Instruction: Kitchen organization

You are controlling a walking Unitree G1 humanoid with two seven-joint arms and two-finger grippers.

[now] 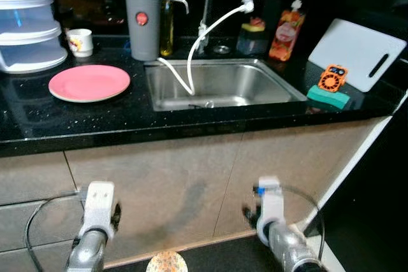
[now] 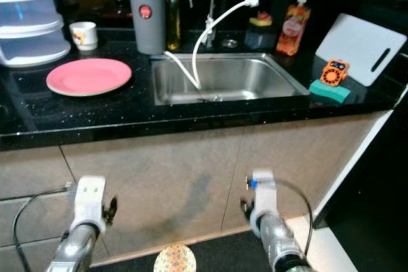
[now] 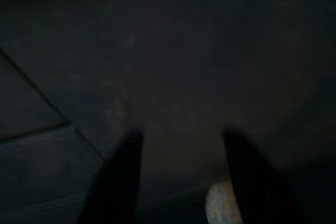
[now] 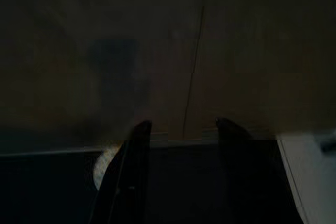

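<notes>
Left pincer (image 3: 181,177) open, right pincer (image 4: 181,166) open, both facing cabinet fronts (image 1: 191,183)

plates: one pink plate (image 1: 89,83)
mugs: one (image 1: 80,42)
sponges: two (image 1: 327,96) (image 1: 256,25)
soap bottles: one (image 1: 287,30)
cutting boards: one (image 1: 357,52)
grippers: two (image 3: 184,182) (image 4: 181,171)

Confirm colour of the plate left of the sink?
Pink, plain, no pattern. The plate shows best in the left eye view, lying flat on the black counter.

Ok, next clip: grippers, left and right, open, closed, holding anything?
Left gripper: open, holding nothing, hanging low before the cabinet doors.
Right gripper: open, holding nothing, also hanging low.
</notes>
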